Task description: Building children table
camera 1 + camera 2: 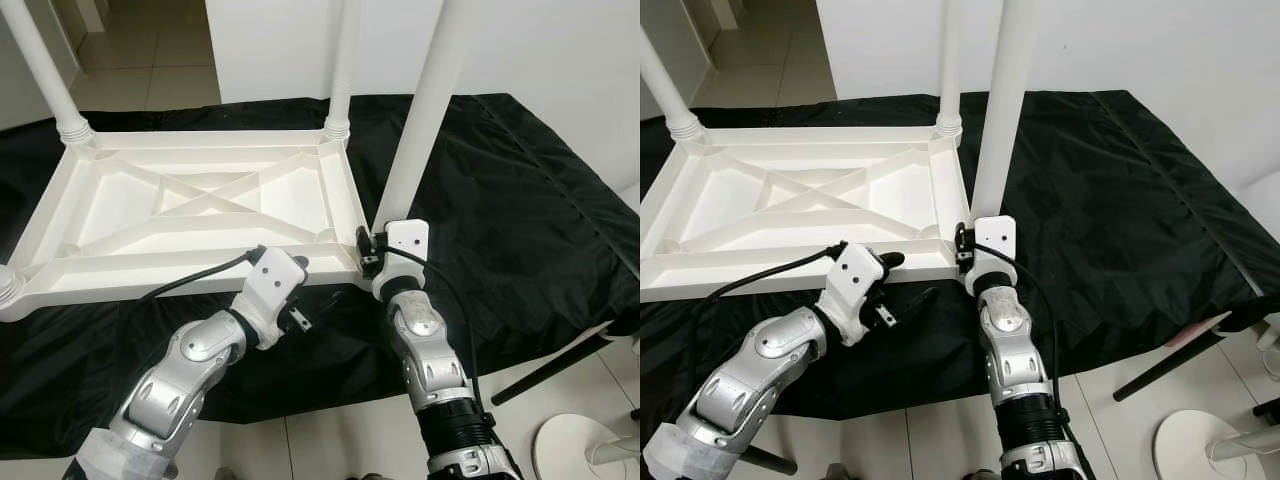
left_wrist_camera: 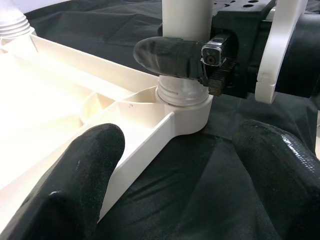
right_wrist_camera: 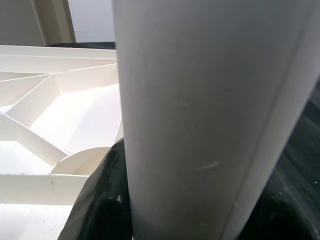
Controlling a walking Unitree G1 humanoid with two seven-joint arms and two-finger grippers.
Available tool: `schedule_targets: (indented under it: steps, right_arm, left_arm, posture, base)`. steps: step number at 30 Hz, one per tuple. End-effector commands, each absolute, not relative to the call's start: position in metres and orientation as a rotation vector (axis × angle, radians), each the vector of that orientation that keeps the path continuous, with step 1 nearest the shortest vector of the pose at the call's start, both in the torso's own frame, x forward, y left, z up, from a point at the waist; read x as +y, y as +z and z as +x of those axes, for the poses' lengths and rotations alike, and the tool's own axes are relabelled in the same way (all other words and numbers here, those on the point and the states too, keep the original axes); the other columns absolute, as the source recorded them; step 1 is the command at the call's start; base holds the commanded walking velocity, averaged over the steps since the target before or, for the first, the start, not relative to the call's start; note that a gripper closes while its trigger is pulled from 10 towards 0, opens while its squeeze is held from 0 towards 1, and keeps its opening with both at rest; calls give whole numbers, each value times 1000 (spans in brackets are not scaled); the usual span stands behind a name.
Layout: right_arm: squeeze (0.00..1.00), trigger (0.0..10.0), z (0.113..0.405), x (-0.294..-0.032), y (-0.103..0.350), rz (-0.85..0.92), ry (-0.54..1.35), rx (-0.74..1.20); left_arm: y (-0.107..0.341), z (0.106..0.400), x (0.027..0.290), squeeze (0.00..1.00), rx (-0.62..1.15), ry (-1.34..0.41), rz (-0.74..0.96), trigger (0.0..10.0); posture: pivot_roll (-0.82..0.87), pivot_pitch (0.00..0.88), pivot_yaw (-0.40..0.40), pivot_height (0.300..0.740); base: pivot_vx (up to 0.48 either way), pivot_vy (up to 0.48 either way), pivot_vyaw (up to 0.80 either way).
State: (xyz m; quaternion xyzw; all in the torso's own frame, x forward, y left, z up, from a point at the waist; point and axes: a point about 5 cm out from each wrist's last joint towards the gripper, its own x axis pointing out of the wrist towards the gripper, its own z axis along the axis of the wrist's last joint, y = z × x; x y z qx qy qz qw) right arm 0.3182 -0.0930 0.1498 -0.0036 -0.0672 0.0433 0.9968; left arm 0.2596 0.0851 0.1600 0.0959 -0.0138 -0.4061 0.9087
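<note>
White plastic tabletop (image 1: 200, 215) lies upside down on a black cloth (image 1: 500, 230) spread over a table, ribbed underside facing up. Three legs are already upright in corner sockets: far-left leg (image 1: 45, 70), far-right leg (image 1: 345, 60), and the near-right leg (image 1: 425, 110). A fourth socket collar (image 1: 8, 288) shows at the near-left corner, cut by the frame edge.

Right gripper (image 1: 375, 250) is clamped on the near-right leg just above its corner socket (image 2: 182, 102); in the left wrist view one black fingertip (image 2: 167, 57) wraps the front of the leg (the other finger is hidden behind it). The right wrist view has the leg right up against the lens between the dark fingers.

Left gripper (image 1: 905, 280) sits at the near edge of the tabletop, just left of that same corner, fingers spread wide. One finger (image 2: 75, 190) rests at the tabletop's rim, the other (image 2: 282, 175) is over the cloth, nothing between them.

Tiled floor (image 1: 150, 50) and a white wall (image 1: 560, 50) lie beyond the cloth. A white fan-like base (image 1: 580, 445) stands on the tiles at near right.
</note>
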Motion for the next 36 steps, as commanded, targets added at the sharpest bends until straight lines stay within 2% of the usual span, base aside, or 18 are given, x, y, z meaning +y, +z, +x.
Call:
schedule_targets:
  steps: [1,3,4,11,12,13,14,16,18,19,20,30,31,32,33,36]
  right_arm:
    - [0,10000,315,-98,137,-3,66,-67]
    - [0,10000,315,-99,138,2,75,-69]
    - [1000,10000,314,-100,139,14,83,-74]
    - [1000,10000,315,-108,147,14,125,-105]
    - [875,10000,316,-112,147,1,178,-99]
    - [875,10000,316,-115,147,-10,213,-94]
    - [0,10000,317,-117,147,-14,266,-87]
    - [0,10000,319,-121,147,-37,325,-79]
    - [0,10000,323,-129,147,-105,481,-74]
    - [0,10000,323,-129,147,-105,481,-74]
    - [0,10000,325,-131,147,-147,588,-65]
    - [0,10000,349,-128,149,-272,707,-47]
    - [0,8667,351,-126,149,-278,731,-39]
    - [0,8667,351,-126,149,-278,731,-39]
    - [0,0,354,-122,147,-290,766,-22]
    - [0,0,355,-121,146,-292,777,-14]
  left_arm:
    - [160,256,84,0,-19,-891,195,10000]
    - [160,256,84,0,-20,-892,197,10000]
    - [160,257,84,0,-21,-891,198,10000]
    - [161,258,85,0,-23,-884,197,10000]
    - [161,257,85,0,-22,-883,198,10000]
    - [160,257,85,0,-21,-883,198,10000]
    - [160,257,85,0,-21,-883,197,10000]
    - [160,257,85,0,-20,-883,197,10000]
    - [161,258,84,0,-22,-884,193,10000]
    - [161,258,84,0,-22,-884,193,10000]
    - [161,259,84,0,-25,-885,194,10000]
    - [163,261,83,0,-35,-880,200,10000]
    - [163,261,83,0,-38,-877,199,10000]
    - [163,261,83,0,-38,-877,199,10000]
    - [164,261,84,0,-40,-870,200,10000]
    - [164,261,84,0,-40,-867,200,10000]
  posture:
    - [-24,96,2,740]
    - [-24,96,2,740]
    - [-22,94,-2,740]
    - [-22,95,-5,740]
    - [-23,95,-5,740]
    - [-23,95,-5,740]
    - [-25,95,-5,740]
    - [-29,94,-5,740]
    - [-32,94,-6,740]
    - [-32,94,-6,740]
    - [-33,92,-4,740]
    - [-21,81,-11,740]
    - [-19,81,-12,740]
    - [-19,81,-12,740]
    - [-12,79,-18,740]
    - [-12,79,-18,740]
  base:
    - [0,0,0]
    - [0,0,0]
    - [0,0,0]
    - [0,0,0]
    - [0,0,0]
    - [0,0,0]
    - [0,0,0]
    - [0,0,0]
    - [0,0,0]
    - [0,0,0]
    - [0,0,0]
    - [0,0,0]
    - [0,0,0]
    - [0,0,0]
    - [0,0,0]
    - [0,0,0]
